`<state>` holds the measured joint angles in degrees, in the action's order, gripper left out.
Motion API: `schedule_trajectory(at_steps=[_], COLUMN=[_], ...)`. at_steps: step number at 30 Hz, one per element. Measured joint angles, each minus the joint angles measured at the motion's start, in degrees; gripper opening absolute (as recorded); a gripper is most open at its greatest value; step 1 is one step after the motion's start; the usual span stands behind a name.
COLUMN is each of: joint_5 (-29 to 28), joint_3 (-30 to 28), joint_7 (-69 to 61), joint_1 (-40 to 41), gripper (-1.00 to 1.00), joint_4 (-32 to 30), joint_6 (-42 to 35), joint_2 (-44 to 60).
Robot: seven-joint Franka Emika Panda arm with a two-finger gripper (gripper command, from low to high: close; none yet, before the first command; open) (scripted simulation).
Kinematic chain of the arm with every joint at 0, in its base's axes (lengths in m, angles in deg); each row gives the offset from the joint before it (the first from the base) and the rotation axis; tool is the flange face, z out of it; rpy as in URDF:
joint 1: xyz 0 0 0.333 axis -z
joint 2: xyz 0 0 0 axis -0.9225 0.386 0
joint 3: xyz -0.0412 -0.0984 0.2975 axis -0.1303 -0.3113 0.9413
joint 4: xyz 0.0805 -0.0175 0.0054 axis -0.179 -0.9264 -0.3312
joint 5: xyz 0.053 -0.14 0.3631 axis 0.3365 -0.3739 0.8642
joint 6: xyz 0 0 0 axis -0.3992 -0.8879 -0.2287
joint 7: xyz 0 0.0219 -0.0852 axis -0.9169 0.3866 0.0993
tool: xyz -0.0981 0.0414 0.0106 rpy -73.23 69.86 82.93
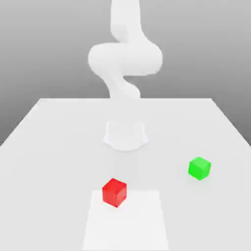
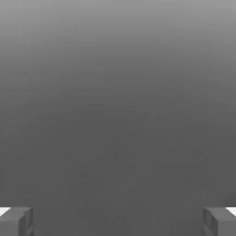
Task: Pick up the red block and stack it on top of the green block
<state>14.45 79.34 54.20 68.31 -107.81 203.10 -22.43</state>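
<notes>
Table (image 1: 59,147), white and flat, carries two cubes and the arm's base (image 1: 125,136). Taking the base as landmark: the red block (image 1: 114,191) lies in front of it, toward the camera and a touch to the exterior view's left, resting on the far edge of a brighter white square (image 1: 126,225) marked on the tabletop. The green block (image 1: 199,168) also sits nearer the camera than the base, off toward the exterior view's right, well apart from the red block and outside the square. The arm (image 1: 125,59) rises from the base and bends overhead. In the hand view the gripper (image 2: 118,221) stands spread wide, its two grey fingers (image 2: 16,221) far apart with nothing held between them.
</notes>
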Motion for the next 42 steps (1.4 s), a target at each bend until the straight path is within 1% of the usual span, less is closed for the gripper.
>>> schedule_trajectory(at_steps=[12,15,17,19,24,25,32,39,42], joint_5=[1.1,1.1,0.9,-0.1,-2.8,-2.9,-3.2,-0.1,2.3], joint_3=[2.8,3.4,3.6,3.3,1.0,0.7,0.7,1.7,4.4], joint_7=[14.1,18.4,21.3,23.4,25.7,25.8,26.1,23.8,23.3], joint_1=[5.4,6.7,7.5,7.9,6.3,6.0,6.0,6.1,1.8], gripper=[0.0,0.0,0.0,0.0,0.0,-1.0,-1.0,-1.0,-1.0], joint_4=[-20.6,-26.3,-29.6,-30.5,-29.6,-29.4,-29.4,-31.3,-32.0], joint_6=[16.5,21.2,25.6,30.6,39.9,40.9,40.8,29.4,26.2], joint_2=[21.8,28.3,34.3,40.6,51.8,52.9,52.7,39.5,35.4])
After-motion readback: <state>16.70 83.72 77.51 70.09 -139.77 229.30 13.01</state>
